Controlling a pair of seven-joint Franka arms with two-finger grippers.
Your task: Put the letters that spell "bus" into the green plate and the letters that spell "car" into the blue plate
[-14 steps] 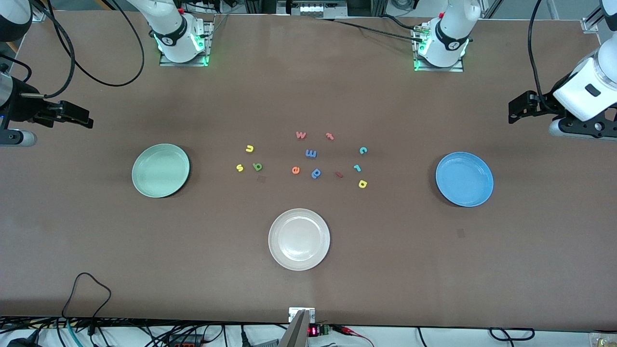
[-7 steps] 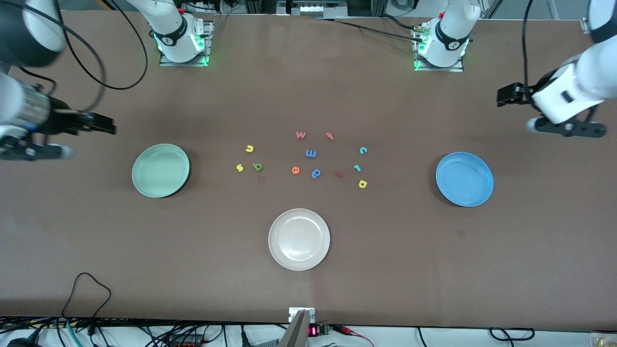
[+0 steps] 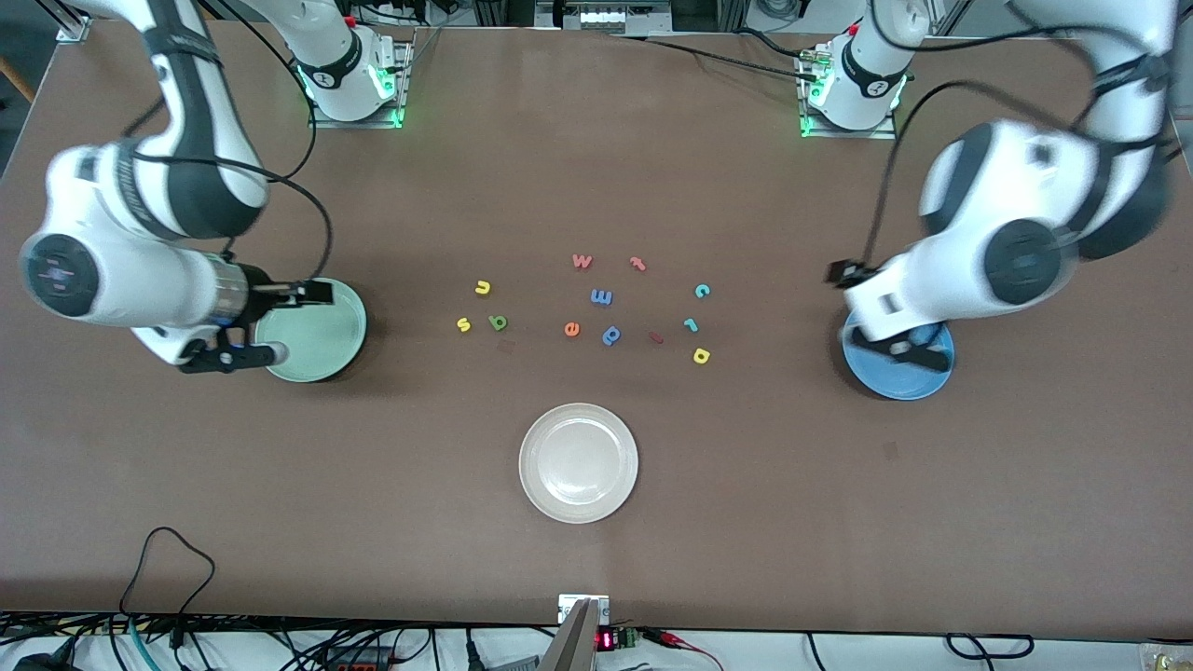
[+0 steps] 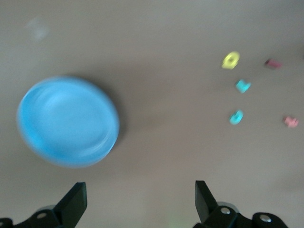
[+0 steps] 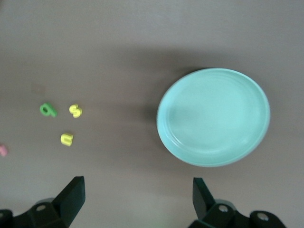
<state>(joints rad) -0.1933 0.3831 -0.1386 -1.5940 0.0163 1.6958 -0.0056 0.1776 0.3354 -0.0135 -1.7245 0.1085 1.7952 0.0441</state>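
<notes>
The green plate point(image 3: 322, 343) lies toward the right arm's end, the blue plate point(image 3: 921, 382) toward the left arm's end. Between them, the yellow u point(image 3: 483, 287), yellow s point(image 3: 463, 324) and green b point(image 3: 499, 322) cluster nearer the green plate. The teal c point(image 3: 703, 291), teal r point(image 3: 691, 324) and yellow a point(image 3: 701, 355) lie nearer the blue plate. My right gripper point(image 3: 319, 294) hangs open and empty over the green plate's rim. My left gripper point(image 3: 839, 273) is open and empty over the table beside the blue plate, which its arm partly hides.
A cream-white plate point(image 3: 578, 503) sits nearer the front camera than the letters. Other letters lie mid-table: pink w point(image 3: 582, 261), pink t point(image 3: 637, 264), blue m point(image 3: 601, 297), orange e point(image 3: 571, 328), blue p point(image 3: 611, 335) and a dark red piece point(image 3: 656, 337).
Both arms have swung in from the table's ends: the right gripper now over the green plate's rim, the left gripper beside the blue plate. Letters and plates have not moved.
</notes>
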